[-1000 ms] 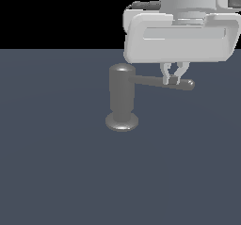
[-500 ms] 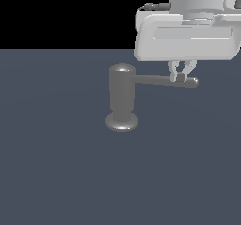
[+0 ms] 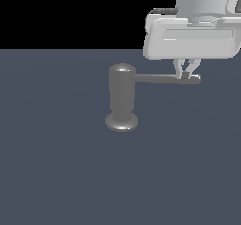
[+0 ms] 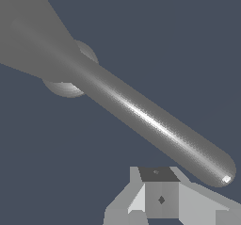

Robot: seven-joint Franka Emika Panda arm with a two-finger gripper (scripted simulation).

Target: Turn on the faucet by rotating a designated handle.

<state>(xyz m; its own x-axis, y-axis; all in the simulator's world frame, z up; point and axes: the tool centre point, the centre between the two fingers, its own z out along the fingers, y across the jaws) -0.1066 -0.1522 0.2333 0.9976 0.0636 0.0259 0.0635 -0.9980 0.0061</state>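
The faucet (image 3: 122, 94) is a dull grey upright cylinder with a domed top on a round disc base, standing mid-floor in the exterior view. Its handle (image 3: 160, 79), a thin grey rod, sticks out level toward the exterior view's right. My gripper (image 3: 186, 73) hangs from the white hand right at the rod's tip, its fingers together and touching the rod's side rather than clasping it. In the wrist view the handle (image 4: 150, 120) runs diagonally from the faucet (image 4: 28, 36) to its rounded tip, with my gripper (image 4: 160, 198) alongside that tip, shut with nothing between its fingers.
A flat dark blue-grey floor (image 3: 61, 172) surrounds the faucet. The white hand body (image 3: 190, 38) looms above the handle's outer end.
My gripper has shifted toward the exterior view's right, staying against the handle's tip. The handle has swung with it and now looks longer and more level.
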